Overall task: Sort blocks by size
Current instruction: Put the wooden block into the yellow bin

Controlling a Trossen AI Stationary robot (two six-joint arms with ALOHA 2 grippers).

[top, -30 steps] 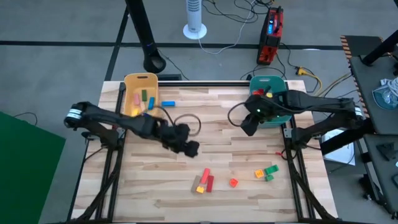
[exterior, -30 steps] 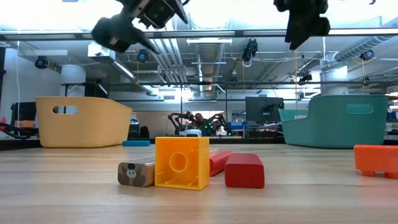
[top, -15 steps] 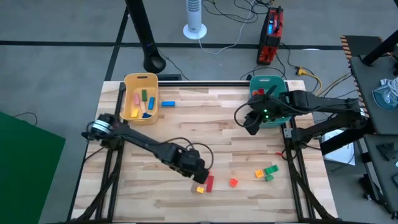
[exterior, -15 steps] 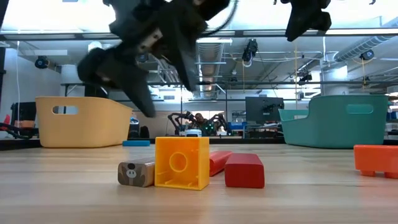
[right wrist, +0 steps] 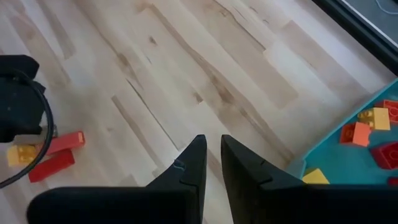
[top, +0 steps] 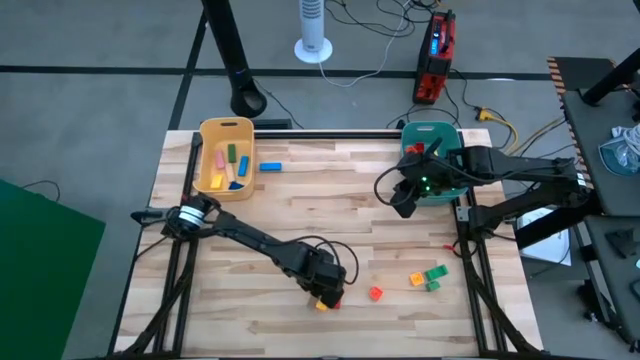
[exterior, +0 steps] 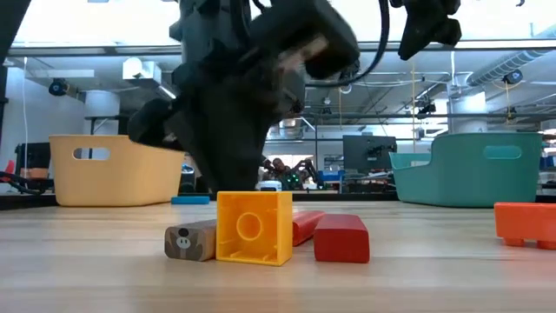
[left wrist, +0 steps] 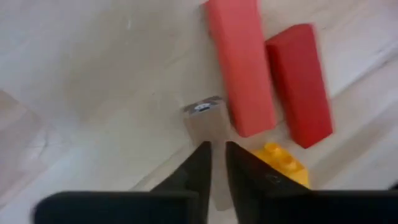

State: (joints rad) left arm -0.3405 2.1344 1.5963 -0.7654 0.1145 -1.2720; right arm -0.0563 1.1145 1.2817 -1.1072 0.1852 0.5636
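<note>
A cluster of blocks lies near the table's front middle: a tan block with a face point(exterior: 191, 242), a yellow cube point(exterior: 254, 228), a pink bar point(left wrist: 239, 68) and a red bar point(left wrist: 298, 84). My left gripper point(left wrist: 217, 163) is shut and reaches down onto this cluster point(top: 325, 297), its tips over the tan block point(left wrist: 204, 118). An orange cube point(top: 375, 293) and orange and green blocks point(top: 428, 277) lie to the right. My right gripper point(right wrist: 211, 155) is shut and hangs in the air beside the teal bin point(top: 432, 135), holding nothing. My left gripper points down from above, its shut fingertips point(left wrist: 198, 165) over the tan block's near part point(left wrist: 214, 140), next to the yellow cube point(left wrist: 280, 165). The block lies flat on the table. Whether the fingertips touch it, I cannot tell.
The yellow bin point(top: 225, 155) at the far left holds several blocks, and a blue block point(top: 270, 166) lies beside it. The teal bin point(right wrist: 360, 140) at the far right holds red, orange and yellow blocks. Bare wood spans the table's middle.
My left gripper has swung from the table's middle toward the near edge and down onto the block cluster, and its fingers have come together. The blocks have stayed where they were.
</note>
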